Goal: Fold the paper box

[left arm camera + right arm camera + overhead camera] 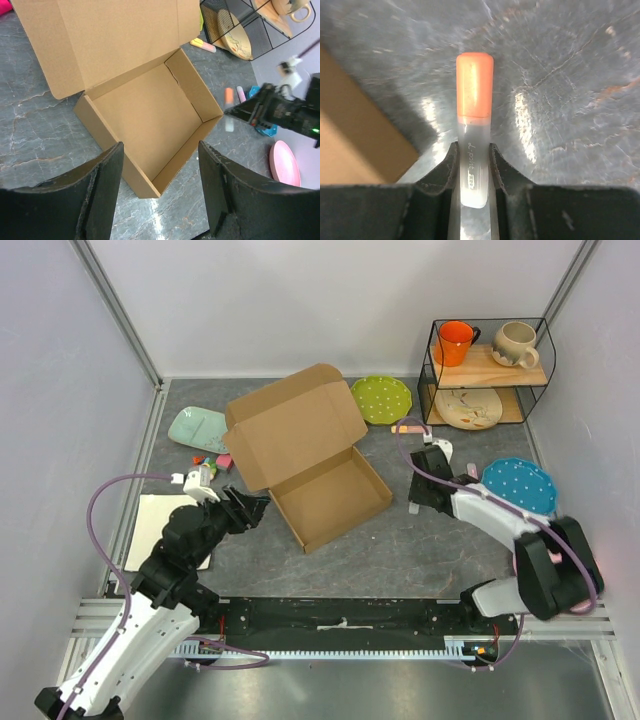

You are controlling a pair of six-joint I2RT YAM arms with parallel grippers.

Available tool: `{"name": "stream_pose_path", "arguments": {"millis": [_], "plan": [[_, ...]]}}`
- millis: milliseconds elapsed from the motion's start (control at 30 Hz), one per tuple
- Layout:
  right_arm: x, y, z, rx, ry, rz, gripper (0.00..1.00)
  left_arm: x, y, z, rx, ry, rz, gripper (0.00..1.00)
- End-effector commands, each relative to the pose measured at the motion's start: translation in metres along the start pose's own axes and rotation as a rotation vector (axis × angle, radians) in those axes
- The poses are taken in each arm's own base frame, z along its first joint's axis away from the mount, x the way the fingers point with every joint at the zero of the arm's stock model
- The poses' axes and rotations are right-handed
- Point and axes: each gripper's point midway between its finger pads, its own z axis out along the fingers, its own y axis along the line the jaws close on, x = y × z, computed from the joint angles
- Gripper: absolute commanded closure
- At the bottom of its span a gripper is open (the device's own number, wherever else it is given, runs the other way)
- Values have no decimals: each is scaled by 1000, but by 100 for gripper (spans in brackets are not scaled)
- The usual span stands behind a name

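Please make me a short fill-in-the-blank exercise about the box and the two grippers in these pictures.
1. The paper box lies on the table with its lid ___.
2. The right gripper is shut on a marker that has an ___ cap.
3. The left gripper is open and holds ___.
Missing words: open; orange; nothing.

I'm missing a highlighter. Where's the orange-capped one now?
The orange-capped highlighter is clamped in the right gripper, just right of the paper box in the top view.

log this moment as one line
paper box: open, lid up | left gripper: open, empty, facing box | right gripper: shut on orange-capped marker
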Motion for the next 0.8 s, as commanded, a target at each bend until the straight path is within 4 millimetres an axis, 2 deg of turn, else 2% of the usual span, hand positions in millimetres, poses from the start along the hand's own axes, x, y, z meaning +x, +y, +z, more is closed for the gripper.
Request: {"name": "stream_pose_path", "arguments": {"millis": [0,33,100,133,200,233,300,333,433,533,600,633,667,767], "plan": [[-87,34,-82,-80,-307,20,91,-24,-8,-10,1,-67,19,33],[-90,54,-101,-138,-327,-12,91,-28,-9,-11,-6,-74,23,33],[-96,81,-119,-216,-339,-37,91,-33,-6,-12,-26,-96,34,32],[-93,112,-130,-307,-319,-75,91,-35,-6,-13,-33,-100,37,32],[-85,142,-135,-386,-289,-123,92,-37,-2,-13,-52,-111,42,32],[-65,163,-126,-419,-233,-181,92,-38,-3,-14,-53,-114,41,32],[-43,184,-117,-453,-177,-268,92,-37,0,-15,-67,-109,41,32],[-26,197,-106,-451,-137,-317,93,-38,2,-16,-74,-113,40,32],[4,217,-84,-467,-70,-373,94,-37,6,-19,-92,-112,37,32],[19,229,-72,-468,-41,-395,94,-38,8,-23,-102,-117,32,32],[20,232,-68,-463,-39,-397,83,-38,10,-24,-111,-118,34,32],[21,234,-66,-460,-37,-394,74,-38,10,-24,-113,-120,34,32],[20,234,-66,-457,-41,-393,58,-38,11,-25,-116,-121,35,32],[3,231,-74,-431,-99,-363,39,-39,12,-25,-127,-121,42,32]]}}
